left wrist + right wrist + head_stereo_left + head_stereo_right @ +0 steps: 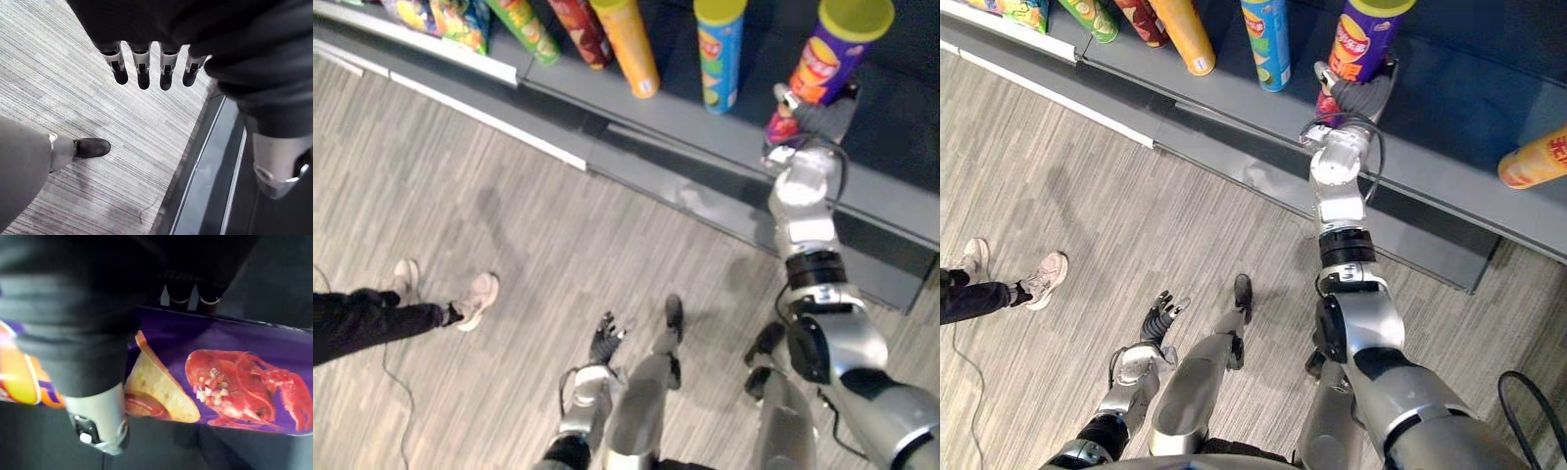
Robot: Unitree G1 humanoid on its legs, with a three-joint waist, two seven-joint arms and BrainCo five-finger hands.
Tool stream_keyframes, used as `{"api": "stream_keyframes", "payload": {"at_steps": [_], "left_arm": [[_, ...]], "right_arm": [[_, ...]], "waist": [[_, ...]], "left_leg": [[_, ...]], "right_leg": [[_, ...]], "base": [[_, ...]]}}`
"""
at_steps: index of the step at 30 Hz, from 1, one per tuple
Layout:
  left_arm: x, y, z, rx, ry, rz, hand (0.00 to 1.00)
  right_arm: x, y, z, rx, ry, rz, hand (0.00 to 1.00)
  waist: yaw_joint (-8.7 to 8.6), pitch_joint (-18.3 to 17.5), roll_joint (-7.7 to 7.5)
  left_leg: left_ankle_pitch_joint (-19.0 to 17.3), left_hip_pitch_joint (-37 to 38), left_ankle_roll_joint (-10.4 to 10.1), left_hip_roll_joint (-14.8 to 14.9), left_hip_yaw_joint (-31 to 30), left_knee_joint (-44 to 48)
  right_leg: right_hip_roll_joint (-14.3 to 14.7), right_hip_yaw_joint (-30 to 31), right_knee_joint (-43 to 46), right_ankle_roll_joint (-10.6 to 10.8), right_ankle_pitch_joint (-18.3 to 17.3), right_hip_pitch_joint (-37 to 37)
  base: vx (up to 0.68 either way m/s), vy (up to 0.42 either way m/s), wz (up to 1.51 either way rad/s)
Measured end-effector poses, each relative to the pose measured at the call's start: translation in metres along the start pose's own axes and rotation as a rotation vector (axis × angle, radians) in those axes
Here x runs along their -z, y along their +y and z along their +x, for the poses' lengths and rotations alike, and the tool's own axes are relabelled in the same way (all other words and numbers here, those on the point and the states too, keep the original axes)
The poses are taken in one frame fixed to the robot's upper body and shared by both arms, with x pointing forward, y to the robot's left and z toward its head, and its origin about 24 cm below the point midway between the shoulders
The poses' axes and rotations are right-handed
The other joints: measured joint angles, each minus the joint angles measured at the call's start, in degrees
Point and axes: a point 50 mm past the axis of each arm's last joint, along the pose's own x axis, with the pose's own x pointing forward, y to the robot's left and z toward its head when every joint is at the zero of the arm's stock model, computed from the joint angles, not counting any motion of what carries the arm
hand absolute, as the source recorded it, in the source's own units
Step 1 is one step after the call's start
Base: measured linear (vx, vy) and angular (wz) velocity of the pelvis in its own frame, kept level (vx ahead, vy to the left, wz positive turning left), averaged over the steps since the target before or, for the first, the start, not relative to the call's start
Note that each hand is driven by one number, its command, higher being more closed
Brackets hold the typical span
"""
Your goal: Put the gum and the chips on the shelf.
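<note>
Chip cans [719,54]: six. One green, one red, two orange, one blue, one purple can [830,57]. Snack bags [460,22]: two.

The right arm [1349,338] is made of smooth silver-grey shells, split by black bands and a round black joint cap, and the slimmer left arm [1133,377] matches it. The left hand [1157,318] and right hand [1363,98] each wear a dark ribbed cover. The fingers [142,73] are silver with dark tips, and the thumb [95,406] seems to carry a small bright metal fitting.
</note>
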Motion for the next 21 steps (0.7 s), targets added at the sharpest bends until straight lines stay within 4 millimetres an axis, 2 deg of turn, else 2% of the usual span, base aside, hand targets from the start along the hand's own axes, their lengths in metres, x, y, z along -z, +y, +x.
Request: {"api": "stream_keyframes", "payload": {"at_steps": [4, 8, 14, 21], "left_arm": [[-0.008, -0.007, 0.003, 0.038, -0.03, 0.011, 0.0], [-0.009, -0.011, 0.004, 0.06, -0.036, 0.019, 0.0], [-0.014, -0.014, 0.004, 0.082, -0.056, 0.016, 0.0], [-0.027, -0.018, 0.004, 0.098, -0.116, -0.003, 0.0]], "right_arm": [[0.005, -0.013, 0.008, 0.045, 0.023, -0.019, 1.0], [0.007, -0.016, 0.01, 0.063, 0.02, -0.024, 1.0], [0.0, -0.019, 0.013, 0.076, -0.02, -0.001, 1.0], [-0.009, -0.024, 0.016, 0.112, -0.054, 0.033, 1.0]], "waist": [[0.14, 0.37, 0.81], [0.2, 0.76, 1.69], [0.21, 0.75, 1.7], [0.14, 0.75, 1.7]], "left_leg": [[0.64, -2.01, 0.05, 0.05, -0.91, 0.0], [1.05, -3.54, 0.08, -0.03, -0.81, 0.08], [1.22, -5.44, 0.01, -0.04, -0.62, 0.56], [1.37, -6.91, 0.0, 0.6, 2.8, 0.96]], "right_leg": [[-0.1, -0.34, 0.79, -0.24, -0.15, -2.01], [-0.55, -0.1, 2.27, -0.47, -0.57, -4.23], [-1.43, 0.07, 5.32, -0.84, -2.04, -7.17], [-2.79, 0.12, 8.33, -0.61, -4.01, -9.77]], "base": [[-0.01, -0.042, 0.06], [-0.01, -0.04, 0.0], [-0.01, -0.048, 0.03], [-0.01, -0.045, 0.05]]}}
